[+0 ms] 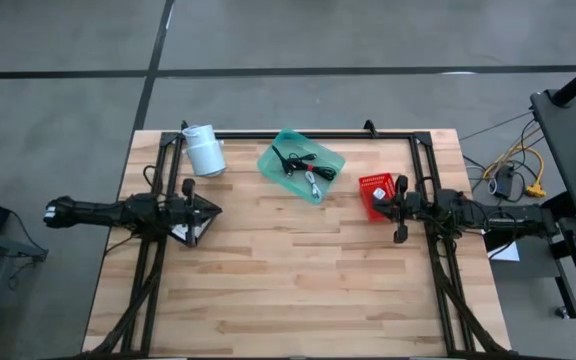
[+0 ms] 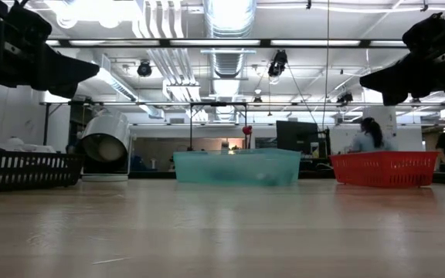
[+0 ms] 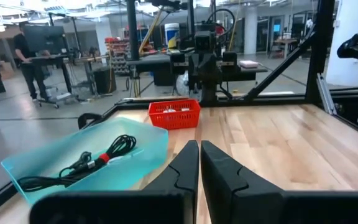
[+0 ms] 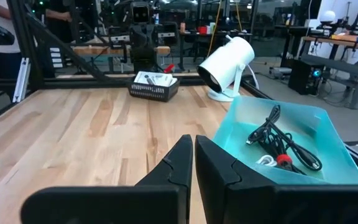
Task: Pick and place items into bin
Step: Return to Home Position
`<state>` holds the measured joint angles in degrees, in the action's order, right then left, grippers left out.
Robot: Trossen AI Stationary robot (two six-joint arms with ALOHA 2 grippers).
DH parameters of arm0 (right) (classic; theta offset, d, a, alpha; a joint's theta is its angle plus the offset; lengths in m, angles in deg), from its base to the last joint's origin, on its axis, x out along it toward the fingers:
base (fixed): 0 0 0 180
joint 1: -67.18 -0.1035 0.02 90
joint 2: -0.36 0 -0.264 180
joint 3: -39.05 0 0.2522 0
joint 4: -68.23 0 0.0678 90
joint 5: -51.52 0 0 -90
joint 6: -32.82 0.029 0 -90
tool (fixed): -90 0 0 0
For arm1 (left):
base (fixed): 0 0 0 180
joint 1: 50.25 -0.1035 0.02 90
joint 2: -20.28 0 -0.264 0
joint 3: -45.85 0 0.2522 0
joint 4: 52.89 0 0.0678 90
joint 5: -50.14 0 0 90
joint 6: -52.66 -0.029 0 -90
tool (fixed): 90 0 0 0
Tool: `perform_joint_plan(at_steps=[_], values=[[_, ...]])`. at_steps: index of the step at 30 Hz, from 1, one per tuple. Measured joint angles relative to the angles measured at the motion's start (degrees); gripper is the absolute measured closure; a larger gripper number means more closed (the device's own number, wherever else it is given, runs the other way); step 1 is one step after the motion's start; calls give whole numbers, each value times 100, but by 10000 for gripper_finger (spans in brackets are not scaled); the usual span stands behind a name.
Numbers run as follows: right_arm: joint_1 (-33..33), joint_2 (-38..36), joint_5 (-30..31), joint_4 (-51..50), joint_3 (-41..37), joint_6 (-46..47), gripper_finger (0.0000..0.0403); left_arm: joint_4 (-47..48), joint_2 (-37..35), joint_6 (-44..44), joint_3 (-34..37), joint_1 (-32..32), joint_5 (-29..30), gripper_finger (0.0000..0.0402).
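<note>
The teal bin [image 1: 330,160] stands at the table's far middle and holds a black coiled cable [image 1: 296,160] with a red band and a small pale plug [image 4: 265,161]. The left wrist view shows the bin [image 3: 148,146] and cable [image 3: 98,160], and the right wrist view shows the bin [image 4: 319,127] and cable [image 4: 284,144]. My left gripper [image 1: 216,210] hovers left of the bin, shut and empty [image 3: 199,146]. My right gripper [image 1: 376,207] hovers right of the bin by the red basket, shut and empty [image 4: 193,142]. In the low view both arms hang above the table.
A white cylinder [image 1: 205,150] is held up on a small white stand left of the bin. The red slotted basket [image 1: 375,188] stands under my right gripper. A black slotted basket [image 4: 154,87] with white packets stands beneath my left arm. Bare wood fills the table's near half [image 1: 298,290].
</note>
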<state>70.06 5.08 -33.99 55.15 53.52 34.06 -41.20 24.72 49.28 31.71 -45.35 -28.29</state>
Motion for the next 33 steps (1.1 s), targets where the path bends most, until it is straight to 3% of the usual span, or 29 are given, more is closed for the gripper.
perform_joint_plan(at_steps=[33], values=[[1, -7, 2, 5, 0, -16, 394, -199, 224, -4, 0, -2, 4, 400]])
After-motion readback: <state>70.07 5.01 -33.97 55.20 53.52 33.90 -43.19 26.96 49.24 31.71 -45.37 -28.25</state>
